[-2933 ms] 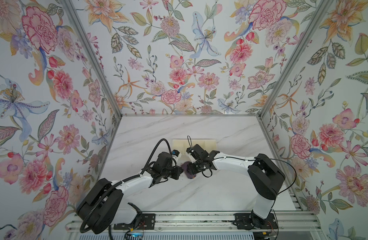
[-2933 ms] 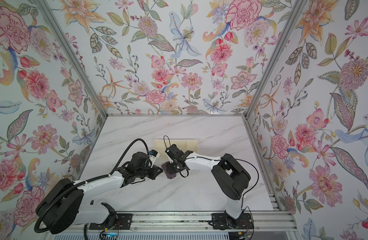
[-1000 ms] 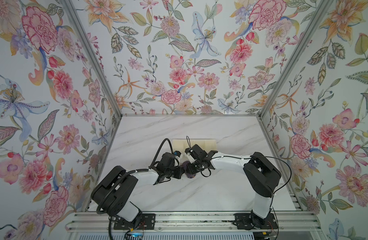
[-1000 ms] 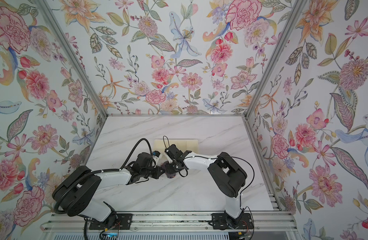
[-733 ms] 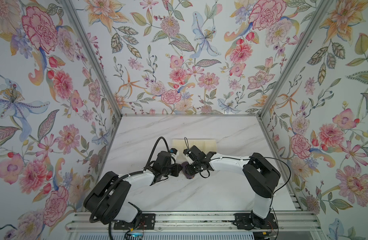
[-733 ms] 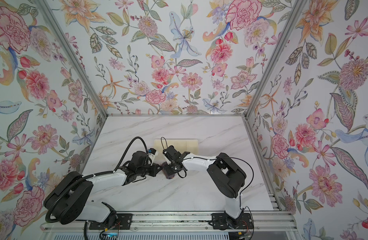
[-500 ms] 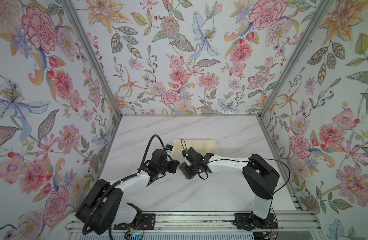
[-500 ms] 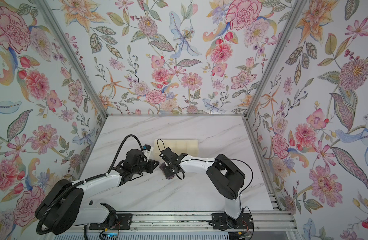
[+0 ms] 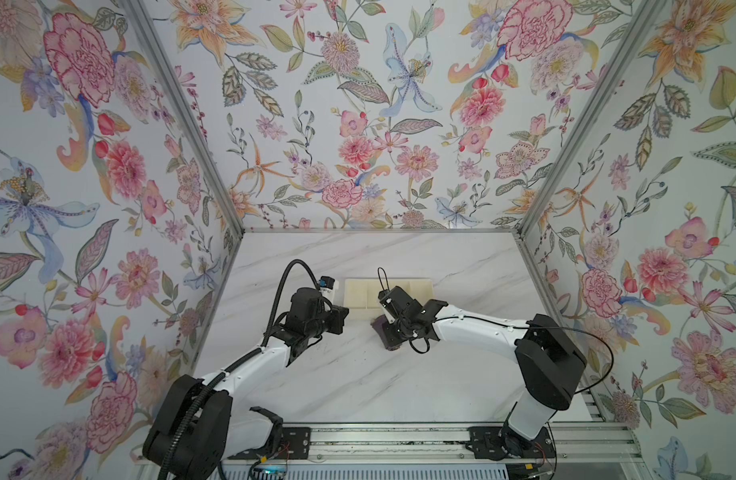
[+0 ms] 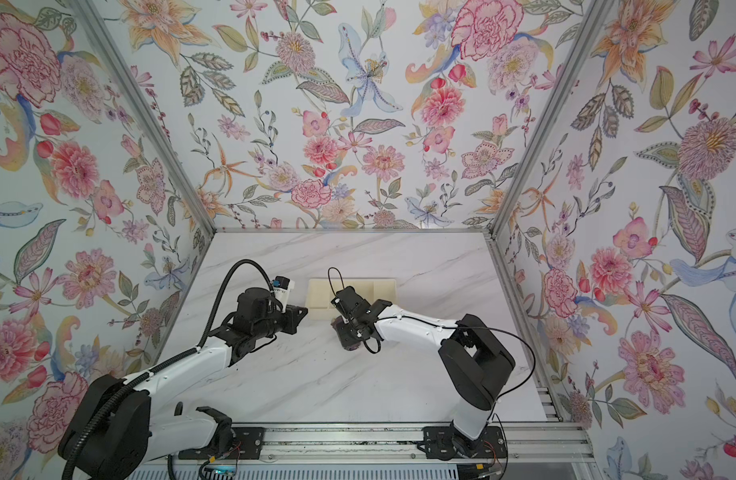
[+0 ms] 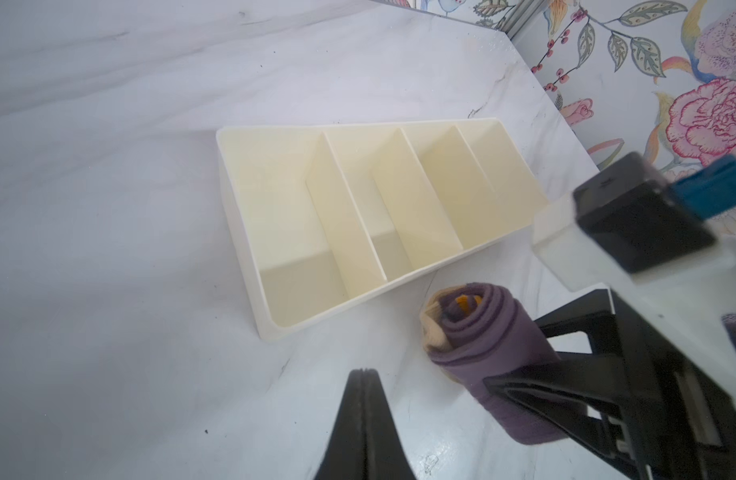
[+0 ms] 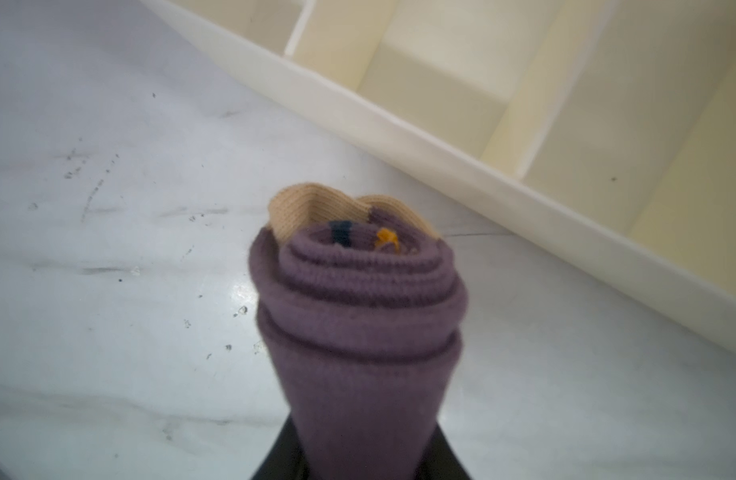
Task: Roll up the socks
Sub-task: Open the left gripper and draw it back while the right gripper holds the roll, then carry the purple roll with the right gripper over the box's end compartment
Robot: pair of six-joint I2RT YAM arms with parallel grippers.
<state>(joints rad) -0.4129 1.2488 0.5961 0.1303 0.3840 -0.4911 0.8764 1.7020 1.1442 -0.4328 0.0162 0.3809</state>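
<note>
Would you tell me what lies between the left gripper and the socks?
Only bare table between left gripper and socks, per the left wrist view.

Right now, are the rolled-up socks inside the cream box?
No, the rolled socks sit outside the cream box, next to its long side wall.

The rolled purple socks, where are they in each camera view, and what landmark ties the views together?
Top view: rolled socks mid-table, just in front of the cream tray.
Top view: rolled socks in front of the cream tray.
Left wrist view: rolled socks beside the tray's long wall.
Right wrist view: rolled socks end-on, mid-picture.
Shared landmark: the cream tray.
</note>
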